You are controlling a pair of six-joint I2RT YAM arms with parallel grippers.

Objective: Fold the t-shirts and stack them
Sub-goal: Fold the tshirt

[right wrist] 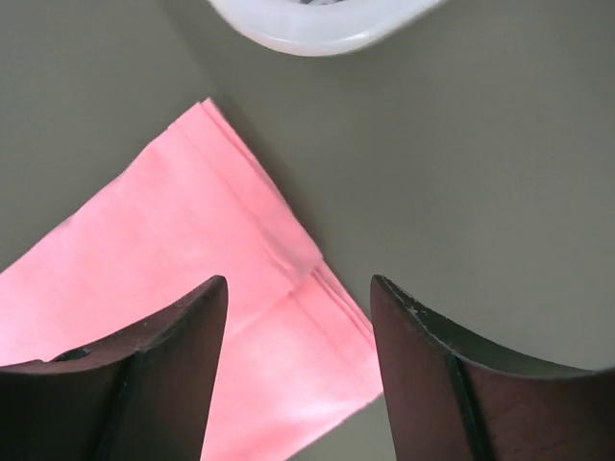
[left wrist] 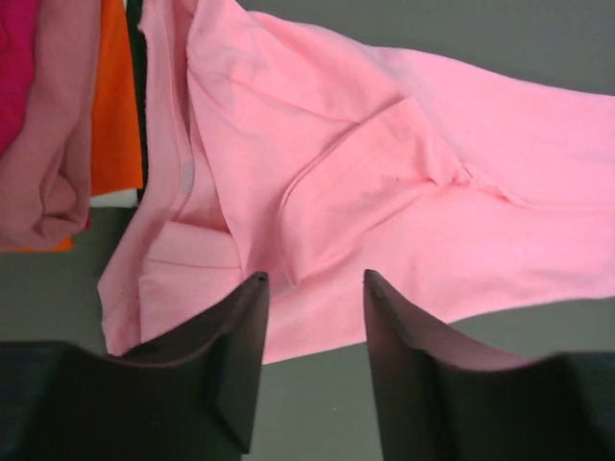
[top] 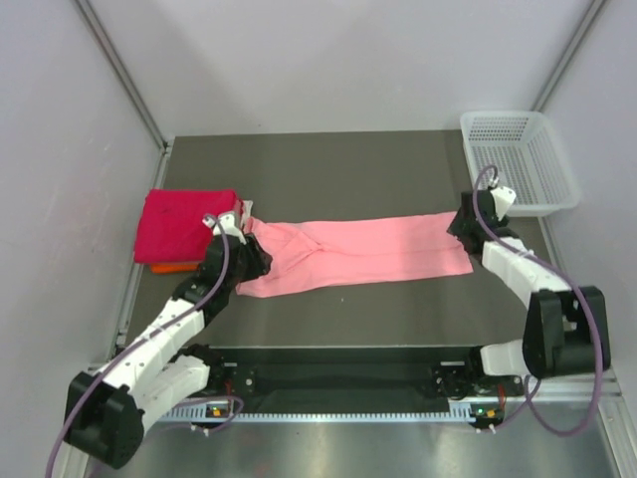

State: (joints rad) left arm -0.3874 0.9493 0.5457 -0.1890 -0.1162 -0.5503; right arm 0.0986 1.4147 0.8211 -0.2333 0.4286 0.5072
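Since the salmon-pink t-shirt (top: 358,254) lies as one long band across the table (top: 348,169), with its long axis running from left to right, each arm has one end of it close by. The left gripper (left wrist: 312,279) stands at the rumpled left end and the right gripper (right wrist: 298,280) at the hemmed right end. Both pairs of fingers are apart and hold nothing; in each wrist view the cloth lies just past and below the tips.

I judge that the coming fold goes along this axis, one end carried over toward the other, so the left gripper must first take its own end.

The shirt looks already doubled lengthwise: at the right corner the layered edges show, flat and smooth, while the left part has deep creases. The folded magenta-red shirt (top: 189,224) rests on an orange one (top: 169,267), just beside the left end.
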